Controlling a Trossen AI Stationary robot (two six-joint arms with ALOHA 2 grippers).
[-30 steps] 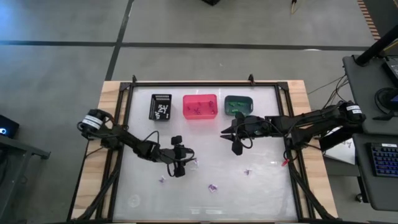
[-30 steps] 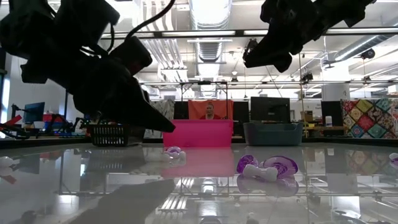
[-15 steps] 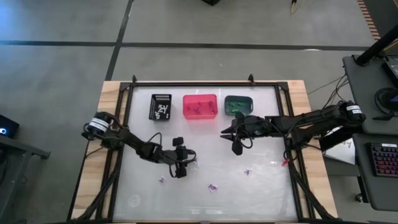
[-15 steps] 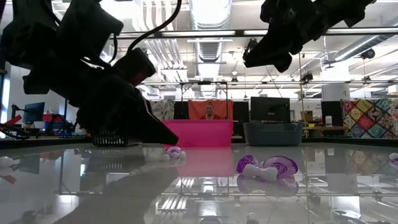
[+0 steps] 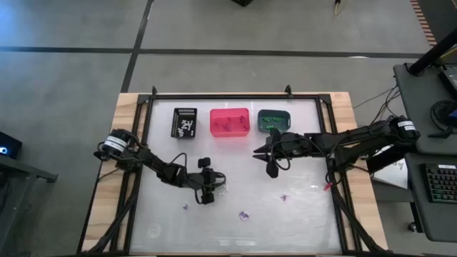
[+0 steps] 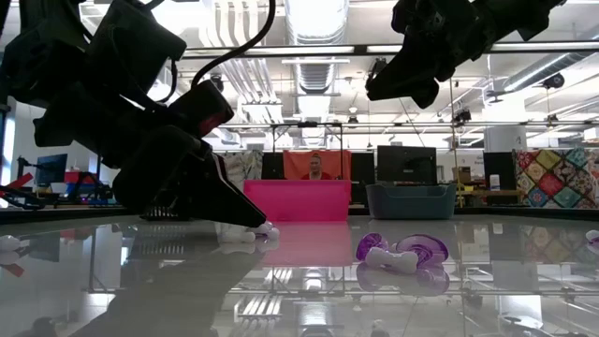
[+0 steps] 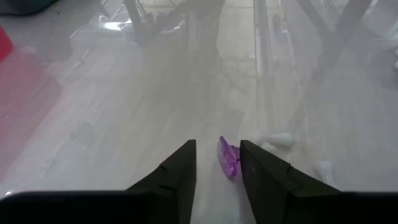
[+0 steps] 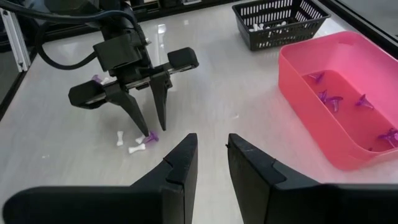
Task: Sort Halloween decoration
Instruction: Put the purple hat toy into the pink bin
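Purple trinket lay between the left gripper's spread fingers, against the right-hand one, its long axis along them. Right gripper hung apart, slightly parted, empty.

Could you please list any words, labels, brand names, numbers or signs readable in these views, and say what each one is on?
None can be read.
The black bin, pink bin and teal bin show no lettering.
The left gripper and right gripper carry no visible markings.
Anything posted in the room behind the table in the low view is too blurred to read.
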